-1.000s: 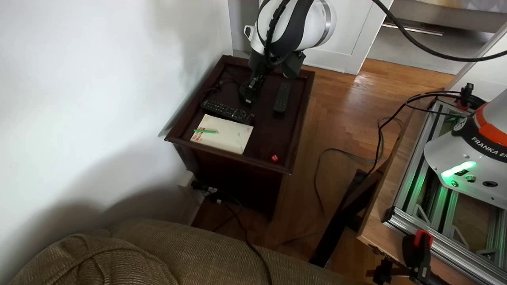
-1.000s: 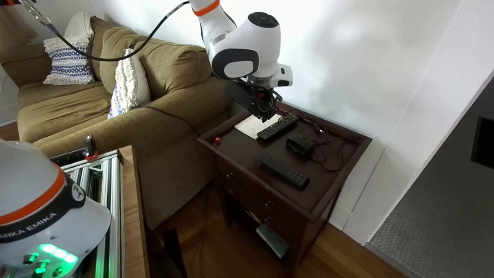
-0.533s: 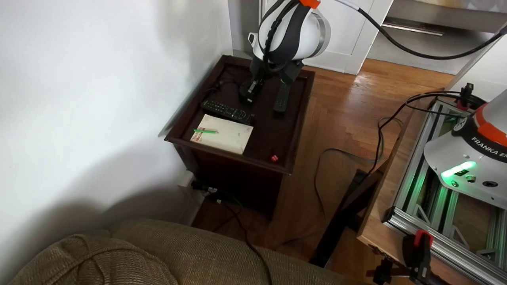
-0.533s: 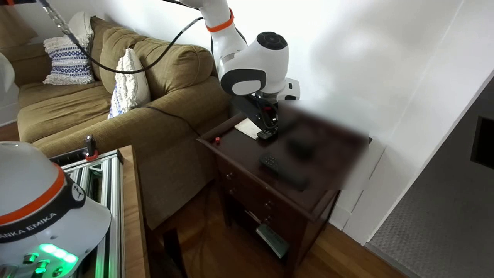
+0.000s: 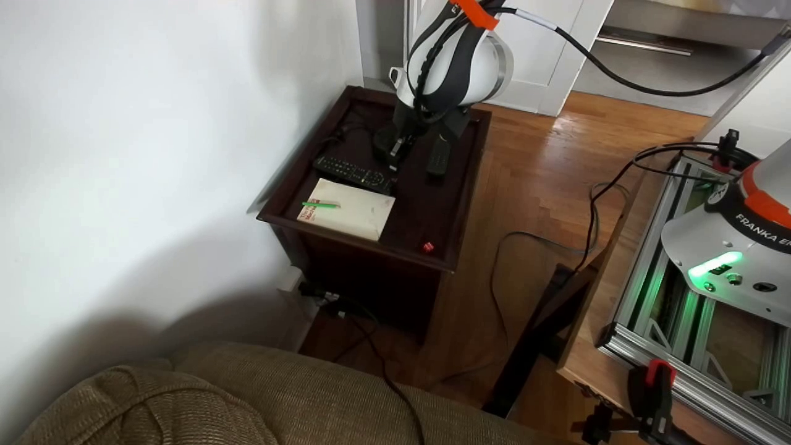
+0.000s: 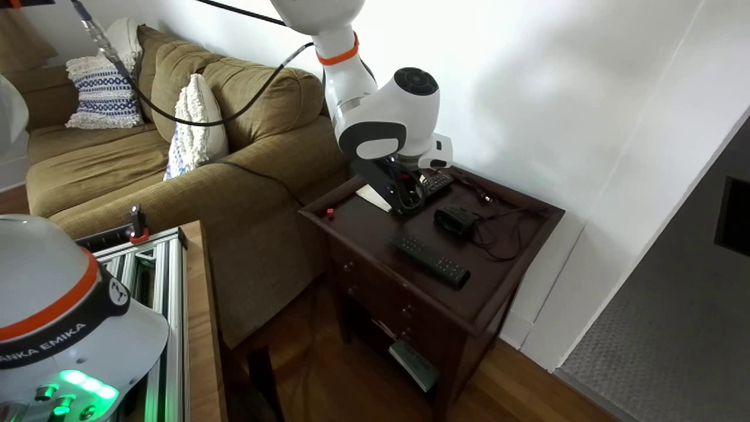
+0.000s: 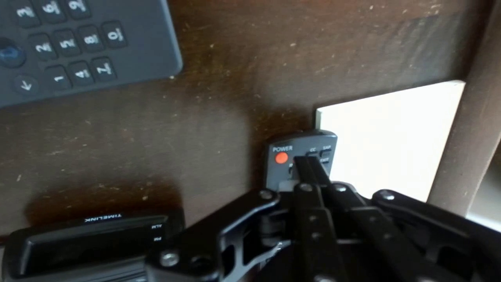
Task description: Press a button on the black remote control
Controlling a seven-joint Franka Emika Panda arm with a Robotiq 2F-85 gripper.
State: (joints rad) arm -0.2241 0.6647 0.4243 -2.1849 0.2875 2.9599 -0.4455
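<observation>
Pointing at the remote point(image 7: 296, 145) by the book point(image 7: 391, 137), the claw point(image 7: 307, 159) is closed — fingertips point(image 7: 300, 169) together, near the red power button point(image 7: 281, 158). Touching or not, I cannot tell.

A dark reddish-brown wooden table point(image 5: 411, 216) has a raised rim, and the wrist view shows pale specks scattered over its top. Reading from the tabletop's middle in an exterior view, 12 o'clock upward, a pale book point(image 5: 361, 216) with red lettering lies between 7 and 8 o'clock. Just beside it, toward 9 o'clock, lies a black remote point(image 5: 353, 173) with a red power button point(image 7: 281, 158) near one end. A black digital clock point(image 7: 94, 250) lettered TIMELINK sits at 12 o'clock, and dark cords point(image 5: 339, 131) trail at 10. A second black remote point(image 5: 439, 157) lies at 2 o'clock, a small red cube point(image 5: 428, 247) at 5.
</observation>
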